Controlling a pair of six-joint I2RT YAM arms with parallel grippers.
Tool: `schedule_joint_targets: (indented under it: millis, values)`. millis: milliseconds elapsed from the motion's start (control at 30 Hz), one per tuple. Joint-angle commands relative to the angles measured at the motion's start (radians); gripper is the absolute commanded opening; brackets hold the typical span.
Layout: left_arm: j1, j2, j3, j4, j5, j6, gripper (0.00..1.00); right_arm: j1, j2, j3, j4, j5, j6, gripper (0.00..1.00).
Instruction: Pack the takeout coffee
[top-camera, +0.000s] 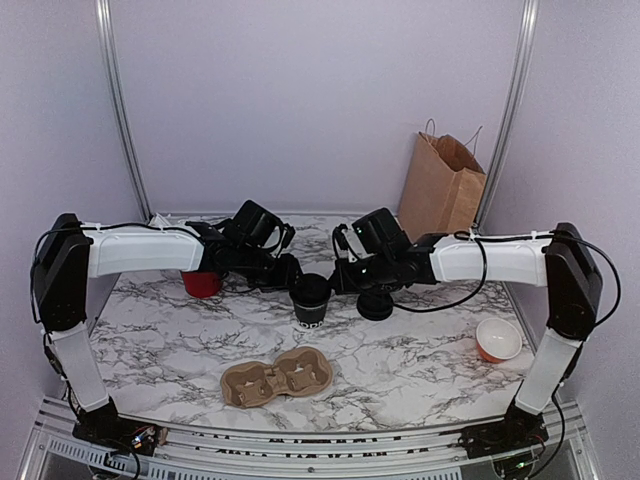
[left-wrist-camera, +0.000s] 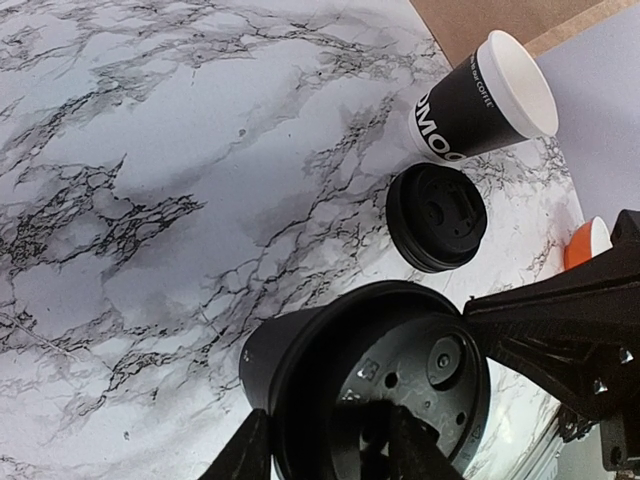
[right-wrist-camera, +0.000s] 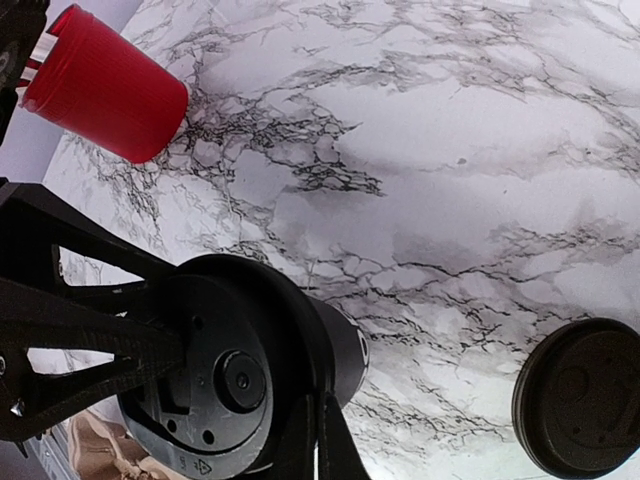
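Top: marble table (top-camera: 160, 340) with room nearward of left gripper (top-camera: 285, 272) and right gripper (top-camera: 347, 276), coffee (top-camera: 311, 300) between their tips. Spare lid (top-camera: 375, 305) just beside right gripper, carrier (top-camera: 277, 380) nearer, bag (top-camera: 440, 185) behind. Left wrist: fingers (left-wrist-camera: 245, 455) astride lidded coffee, clamped or not cannot tell; open cup (left-wrist-camera: 480, 100) beyond, white inside. Right wrist: both fingers (right-wrist-camera: 322, 440) showing, shut together; red cup (right-wrist-camera: 105, 95) beyond

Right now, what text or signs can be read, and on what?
"MOO": large white letters running off view, on the open black cup.
"COFFEE": ends a small line near its rim; rest blurred.
Triangle mark embossed on the fitted lid; marks beside it unreadable.
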Motion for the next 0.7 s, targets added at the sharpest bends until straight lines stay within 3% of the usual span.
schedule_joint_targets:
  millis: [0,300,667]
  values:
    - [-0.007,0.043,-0.036,-0.020,-0.001,0.005,0.39,0.034,0.113,-0.061,-0.145,-0.024,-0.001,0.00]
    - [-0.007,0.041,-0.026,-0.020,-0.001,0.018,0.39,0.078,0.067,-0.034,-0.190,0.030,0.011,0.00]
    - [-0.007,0.041,0.077,-0.051,-0.018,0.063,0.41,0.079,-0.044,0.084,-0.180,0.092,0.045,0.12]
